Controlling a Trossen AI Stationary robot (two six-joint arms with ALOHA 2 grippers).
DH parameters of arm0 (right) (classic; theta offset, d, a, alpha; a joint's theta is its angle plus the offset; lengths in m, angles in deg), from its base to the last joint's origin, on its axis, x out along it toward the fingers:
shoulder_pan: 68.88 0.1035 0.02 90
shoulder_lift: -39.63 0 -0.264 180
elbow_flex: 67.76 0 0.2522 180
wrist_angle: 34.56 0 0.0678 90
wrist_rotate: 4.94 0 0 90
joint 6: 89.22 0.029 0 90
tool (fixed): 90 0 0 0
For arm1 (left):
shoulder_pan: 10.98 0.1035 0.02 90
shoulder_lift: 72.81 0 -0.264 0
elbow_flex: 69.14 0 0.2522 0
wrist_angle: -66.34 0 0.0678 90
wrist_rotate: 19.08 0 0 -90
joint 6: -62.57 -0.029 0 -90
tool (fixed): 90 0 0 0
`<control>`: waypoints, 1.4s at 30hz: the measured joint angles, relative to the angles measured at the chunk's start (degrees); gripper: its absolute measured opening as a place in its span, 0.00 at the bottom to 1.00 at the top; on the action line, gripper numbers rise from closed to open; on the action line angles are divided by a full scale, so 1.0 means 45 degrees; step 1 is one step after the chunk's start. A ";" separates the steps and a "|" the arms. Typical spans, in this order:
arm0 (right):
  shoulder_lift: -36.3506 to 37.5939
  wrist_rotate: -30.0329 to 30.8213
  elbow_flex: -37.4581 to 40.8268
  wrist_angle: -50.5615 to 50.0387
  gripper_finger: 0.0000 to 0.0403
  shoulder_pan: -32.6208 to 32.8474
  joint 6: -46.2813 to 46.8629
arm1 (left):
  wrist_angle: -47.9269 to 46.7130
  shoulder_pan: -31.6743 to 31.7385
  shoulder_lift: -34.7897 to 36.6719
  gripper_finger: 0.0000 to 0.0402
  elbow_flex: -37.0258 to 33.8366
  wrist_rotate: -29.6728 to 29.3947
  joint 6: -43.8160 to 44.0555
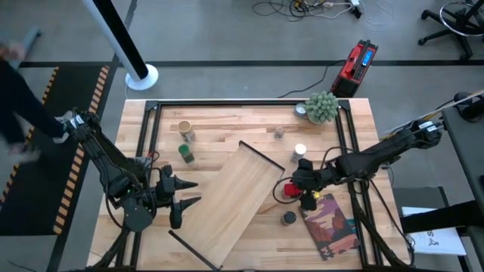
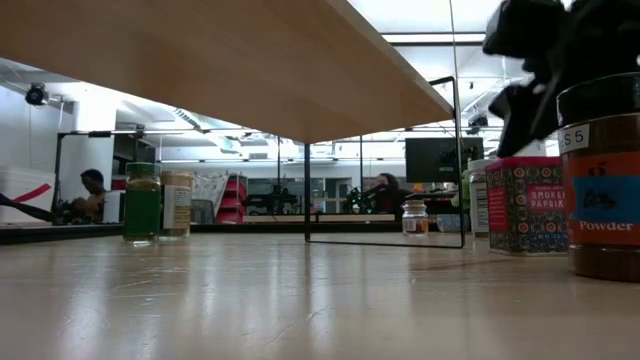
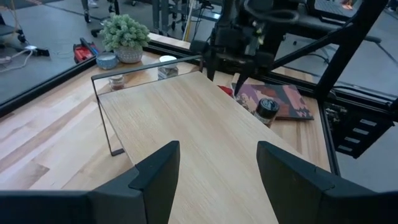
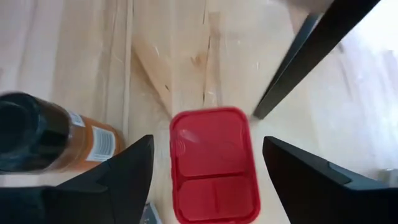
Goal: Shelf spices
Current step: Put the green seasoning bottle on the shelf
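The shelf (image 1: 236,202), a pale board on thin black rails, stands slanted mid-table. My right gripper (image 1: 297,187) hovers open over the red square jar (image 1: 286,190) beside the shelf's right edge. In the right wrist view its fingers (image 4: 124,180) stand on either side of the red lid (image 4: 214,165), apart from it. The black-topped jar (image 1: 290,218) stands nearer the near edge. White-topped (image 1: 300,151), clear glass (image 1: 279,133), tan-topped (image 1: 184,128) and green (image 1: 185,153) jars stand farther back. My left gripper (image 1: 197,192) is open at the shelf's left edge, holding nothing.
A fuzzy green potted plant (image 1: 323,107) sits at the far right corner. A flat reddish book (image 1: 330,224) lies near the right edge, next to the black-topped jar. A black frame (image 1: 249,103) runs around the tabletop. In the low view the board (image 2: 250,70) stands raised above the table.
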 joint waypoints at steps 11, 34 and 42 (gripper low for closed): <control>0.1563 0.0755 -0.2919 -0.3123 0.64 0.0105 -0.0609 | 0.0141 0.0045 0.0000 0.51 0.0000 0.0658 0.0258; 0.2075 0.2095 -0.8850 -0.3505 0.63 -0.0038 -0.5457 | -0.2026 0.0726 0.0862 0.51 0.0427 0.1516 0.1124; 0.1723 0.2398 -0.8448 -0.3542 0.63 -0.0038 -0.5663 | -0.7845 0.1412 0.1830 0.51 0.0575 0.3436 0.5931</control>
